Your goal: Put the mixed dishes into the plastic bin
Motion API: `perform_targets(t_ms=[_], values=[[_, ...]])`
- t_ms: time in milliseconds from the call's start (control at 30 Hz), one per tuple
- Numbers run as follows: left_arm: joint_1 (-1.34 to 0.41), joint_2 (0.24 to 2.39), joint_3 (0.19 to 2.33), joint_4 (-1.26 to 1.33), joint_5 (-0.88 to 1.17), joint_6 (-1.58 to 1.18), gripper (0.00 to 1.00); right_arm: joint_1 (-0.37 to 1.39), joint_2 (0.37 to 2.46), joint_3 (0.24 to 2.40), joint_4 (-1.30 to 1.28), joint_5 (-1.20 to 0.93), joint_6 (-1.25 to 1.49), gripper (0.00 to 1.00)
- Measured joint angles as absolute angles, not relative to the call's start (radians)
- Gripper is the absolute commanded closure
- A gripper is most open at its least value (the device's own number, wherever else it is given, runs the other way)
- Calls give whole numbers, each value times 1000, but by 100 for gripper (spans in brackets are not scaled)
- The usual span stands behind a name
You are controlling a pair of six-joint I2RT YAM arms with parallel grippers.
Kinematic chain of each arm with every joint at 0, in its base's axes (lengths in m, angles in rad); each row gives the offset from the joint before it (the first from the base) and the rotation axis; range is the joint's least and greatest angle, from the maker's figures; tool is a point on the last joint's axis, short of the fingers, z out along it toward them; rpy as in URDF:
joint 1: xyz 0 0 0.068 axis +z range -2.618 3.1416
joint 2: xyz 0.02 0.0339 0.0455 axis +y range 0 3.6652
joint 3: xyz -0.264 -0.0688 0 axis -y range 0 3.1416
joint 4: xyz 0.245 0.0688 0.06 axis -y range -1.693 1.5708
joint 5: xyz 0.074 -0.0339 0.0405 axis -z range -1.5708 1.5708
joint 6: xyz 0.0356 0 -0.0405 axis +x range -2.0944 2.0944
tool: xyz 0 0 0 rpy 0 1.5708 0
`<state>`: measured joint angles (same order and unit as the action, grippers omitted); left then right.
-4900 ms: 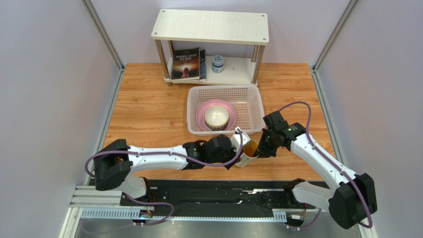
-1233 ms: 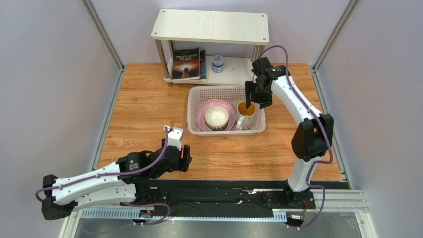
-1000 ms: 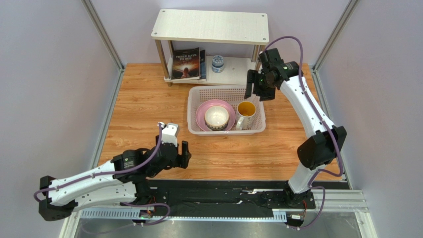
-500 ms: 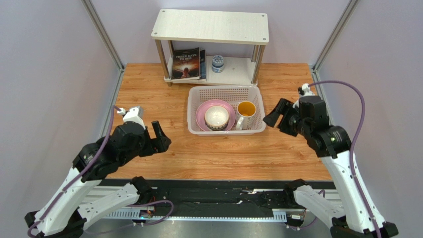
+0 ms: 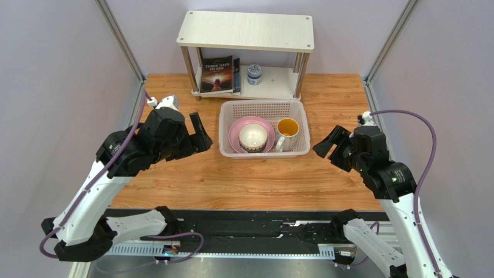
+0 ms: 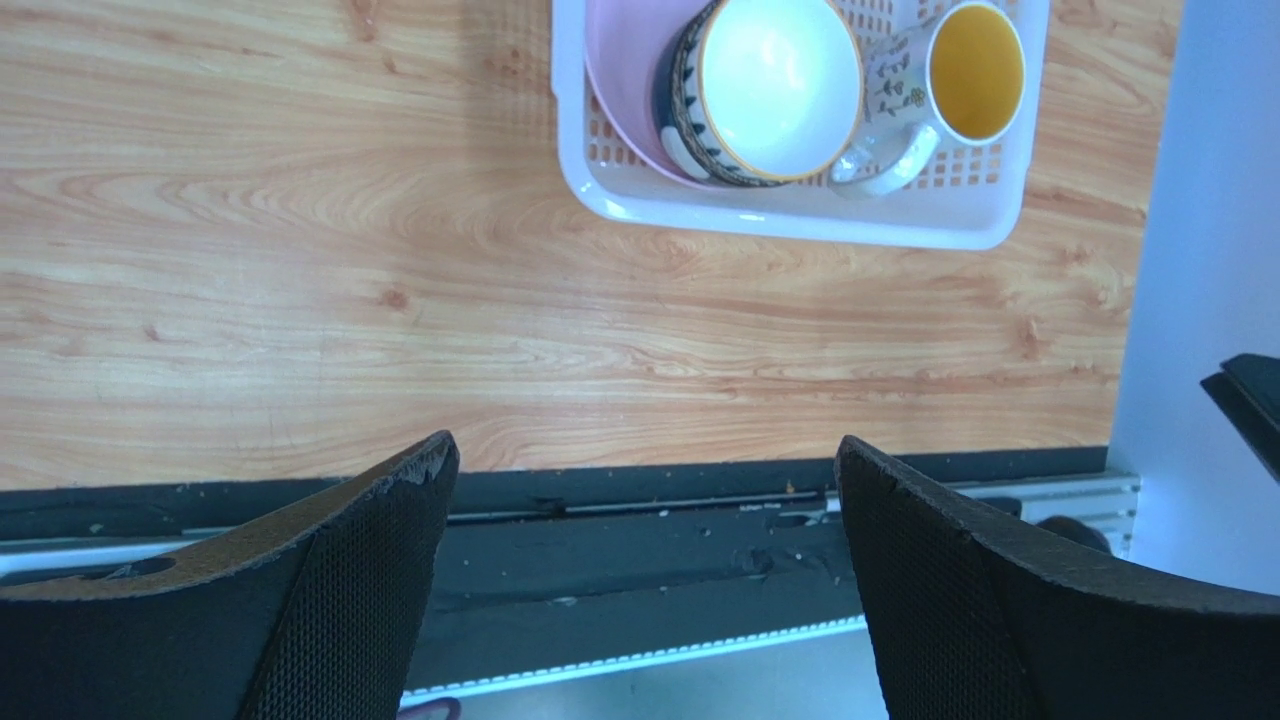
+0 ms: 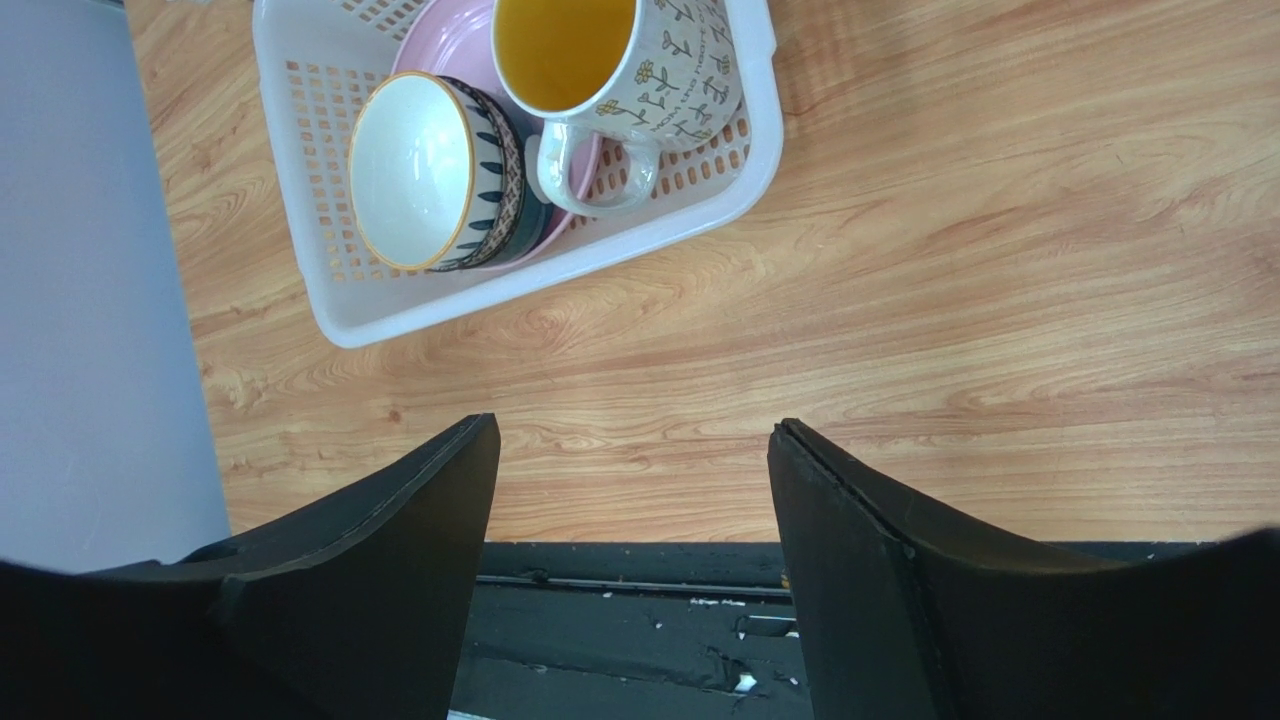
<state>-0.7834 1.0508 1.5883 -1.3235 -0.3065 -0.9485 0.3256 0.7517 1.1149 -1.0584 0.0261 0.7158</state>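
The plastic bin [image 5: 264,105] sits at the table's middle back. Inside it lies the pink plate [image 5: 236,133] with a dark-patterned bowl [image 5: 253,136] on top. The white mug with yellow inside [image 5: 287,128] stands upright beside them on the right. My left gripper [image 5: 197,138] hovers open and empty to the left of the bin. On the bin's right, my right gripper [image 5: 332,152] is raised, open and empty too. The left wrist view looks down on the bin [image 6: 781,225], bowl [image 6: 766,83] and mug [image 6: 974,68]. The right wrist view shows the bin [image 7: 451,308], bowl [image 7: 413,168] and mug [image 7: 631,60].
A white two-tier shelf [image 5: 246,32] stands behind the bin, holding a book [image 5: 217,74] and a small blue-white jar [image 5: 254,74]. Pale walls with metal posts close off both sides. A black rail [image 5: 255,223] runs along the near edge.
The right gripper left the mug standing in the bin and drew back to the right and nearer. The left arm rose and swung up beside the bin's left, its jaws opening wider.
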Motion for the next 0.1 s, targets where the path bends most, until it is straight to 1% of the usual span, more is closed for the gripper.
perform_targets(t_ms=[100], values=[[-783, 1036, 1606, -1328, -334, -929, 1, 326, 744, 1102, -1059, 27, 720, 29]])
